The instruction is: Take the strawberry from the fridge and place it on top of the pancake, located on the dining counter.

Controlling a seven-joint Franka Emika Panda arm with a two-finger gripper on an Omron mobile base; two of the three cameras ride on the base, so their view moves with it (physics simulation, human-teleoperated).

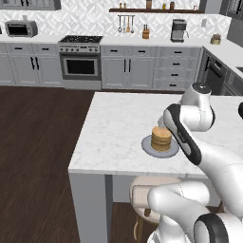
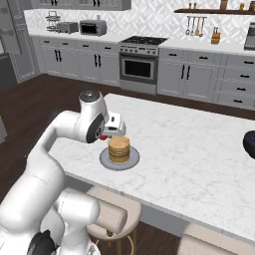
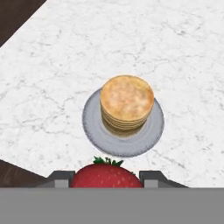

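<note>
In the hand view the red strawberry [image 3: 106, 175] with its green leaves sits between my two dark fingertips, so my gripper [image 3: 106, 178] is shut on it. Ahead of it the stack of golden pancakes [image 3: 127, 105] rests on a round grey plate [image 3: 92, 127] on the white marble dining counter [image 3: 52, 78]. From the right base camera my gripper [image 2: 108, 133] hangs just left of and slightly above the pancake [image 2: 119, 148], a bit of red strawberry [image 2: 103, 136] showing. In the left base view the pancake [image 1: 161, 138] stands beside my forearm. The fridge is partly in view at the far left edge of the right base view.
A padded stool [image 1: 147, 197] stands under the counter's near edge, with another stool [image 2: 214, 244] further along. A dark round object [image 2: 249, 143] sits at the counter's right edge. Grey cabinets and an oven [image 1: 80, 66] line the far wall.
</note>
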